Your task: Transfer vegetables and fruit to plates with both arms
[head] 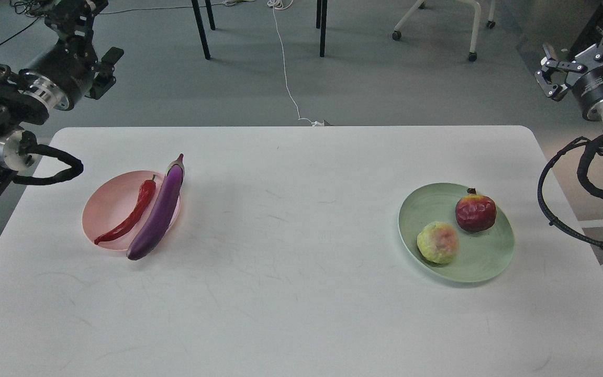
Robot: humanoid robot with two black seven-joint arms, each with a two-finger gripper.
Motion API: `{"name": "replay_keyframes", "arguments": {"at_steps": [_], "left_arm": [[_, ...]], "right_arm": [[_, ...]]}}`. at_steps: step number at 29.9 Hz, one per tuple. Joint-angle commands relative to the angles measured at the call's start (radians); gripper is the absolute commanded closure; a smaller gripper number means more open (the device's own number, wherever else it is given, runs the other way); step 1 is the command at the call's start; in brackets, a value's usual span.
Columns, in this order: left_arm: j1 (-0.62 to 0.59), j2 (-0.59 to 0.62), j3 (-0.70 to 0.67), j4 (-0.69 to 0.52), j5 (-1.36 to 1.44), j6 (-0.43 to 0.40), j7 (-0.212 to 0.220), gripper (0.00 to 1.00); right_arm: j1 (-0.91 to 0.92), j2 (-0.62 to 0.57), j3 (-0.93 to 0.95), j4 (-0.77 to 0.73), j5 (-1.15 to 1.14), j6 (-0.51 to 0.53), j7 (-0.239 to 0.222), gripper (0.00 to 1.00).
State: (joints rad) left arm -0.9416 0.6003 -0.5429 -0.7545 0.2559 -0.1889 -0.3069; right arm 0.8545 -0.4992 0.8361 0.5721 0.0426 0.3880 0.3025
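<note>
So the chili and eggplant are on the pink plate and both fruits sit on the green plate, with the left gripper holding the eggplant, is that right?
Not quite: the head view shows the left gripper up off the table, holding nothing. The chili and eggplant are on the pink plate; both fruits are on the green plate.

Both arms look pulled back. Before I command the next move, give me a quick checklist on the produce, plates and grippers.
1. Chili pepper on pink plate: ok.
2. Eggplant on that plate: ok, but both ends overhang its rim.
3. Pomegranate and yellow-green fruit on green plate: ok.
4. Left gripper holding nothing, clear of the table: ok.
5. Right gripper holding nothing, clear: ok.
6. Loose produce on the table: none visible, ok.
</note>
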Motion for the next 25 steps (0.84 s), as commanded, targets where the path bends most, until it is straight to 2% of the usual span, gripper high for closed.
{"name": "replay_keyframes", "arguments": {"at_steps": [1, 5, 7, 11, 13, 17, 21, 25], "left_arm": [[-0.008, -0.098, -0.104, 0.070, -0.076, -0.017, 0.000, 0.02], [0.000, -0.126, -0.209, 0.107, -0.154, -0.076, 0.008, 0.02], [0.001, -0.149, -0.224, 0.150, -0.202, -0.116, 0.018, 0.02], [0.004, -0.197, -0.224, 0.279, -0.300, -0.176, 0.038, 0.02], [0.012, -0.211, -0.224, 0.306, -0.342, -0.210, 0.043, 0.02], [0.059, -0.231, -0.223, 0.288, -0.366, -0.230, 0.040, 0.02], [0.067, -0.229, -0.213, 0.218, -0.365, -0.218, 0.029, 0.02], [0.067, -0.226, -0.215, 0.210, -0.366, -0.218, 0.031, 0.02]], "right_arm": [[0.023, 0.019, 0.021, -0.001, 0.029, 0.006, -0.040, 0.01], [0.024, 0.042, 0.089, -0.040, 0.097, 0.006, -0.147, 0.01], [0.024, 0.068, 0.113, -0.072, 0.102, 0.008, -0.181, 0.01], [0.023, 0.109, 0.121, -0.123, 0.102, 0.046, -0.187, 0.01], [0.018, 0.114, 0.121, -0.138, 0.105, 0.066, -0.187, 0.01], [-0.003, 0.162, 0.142, -0.130, 0.120, 0.071, -0.166, 0.01], [-0.009, 0.179, 0.162, -0.117, 0.122, 0.098, -0.164, 0.01], [-0.012, 0.188, 0.147, -0.109, 0.119, 0.101, -0.163, 0.01]]}}
